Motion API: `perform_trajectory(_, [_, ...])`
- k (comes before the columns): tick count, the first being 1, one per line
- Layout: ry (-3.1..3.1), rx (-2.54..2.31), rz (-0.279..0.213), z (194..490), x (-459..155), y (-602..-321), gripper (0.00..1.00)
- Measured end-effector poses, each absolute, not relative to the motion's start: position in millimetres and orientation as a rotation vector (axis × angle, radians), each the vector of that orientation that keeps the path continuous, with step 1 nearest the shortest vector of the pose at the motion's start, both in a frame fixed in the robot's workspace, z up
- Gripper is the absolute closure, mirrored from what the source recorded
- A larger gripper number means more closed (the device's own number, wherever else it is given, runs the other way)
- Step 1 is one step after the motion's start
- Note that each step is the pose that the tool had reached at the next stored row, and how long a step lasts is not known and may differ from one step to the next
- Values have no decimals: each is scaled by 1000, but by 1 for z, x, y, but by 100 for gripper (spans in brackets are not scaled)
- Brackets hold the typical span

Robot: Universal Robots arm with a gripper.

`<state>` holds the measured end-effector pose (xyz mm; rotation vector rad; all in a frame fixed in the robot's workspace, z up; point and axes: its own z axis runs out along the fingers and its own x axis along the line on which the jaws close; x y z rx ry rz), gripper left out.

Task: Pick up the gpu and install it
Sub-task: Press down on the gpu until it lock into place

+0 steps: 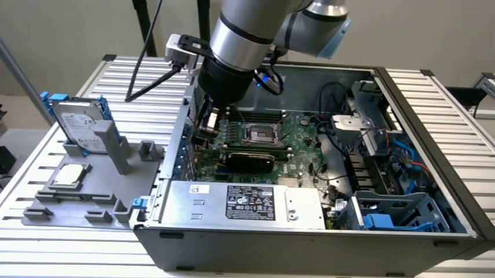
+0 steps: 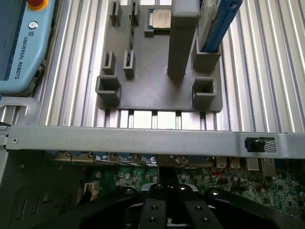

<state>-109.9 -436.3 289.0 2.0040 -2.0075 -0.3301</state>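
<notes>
the gpu (image 1: 246, 160) lies flat across the motherboard (image 1: 290, 136) inside the open computer case (image 1: 309, 243), black and long, just below the cpu socket (image 1: 261, 135) in the exterior view, seemingly seated in its slot. the gripper (image 1: 207, 123) hangs just inside the case wall at the gpu's bracket end, as if pressing there; whether its jaws are apart or together i cannot tell. outside, on the counter (image 1: 139, 81), a grey parts fixture (image 2: 157, 81) props up a hard drive (image 1: 81, 124) and cradles a cpu chip (image 2: 159, 20).
</notes>
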Motion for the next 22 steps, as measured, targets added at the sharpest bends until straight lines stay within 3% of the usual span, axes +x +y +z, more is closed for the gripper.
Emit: perform_trajectory(22, [-2050,1940,-355,287,-110,-436,89])
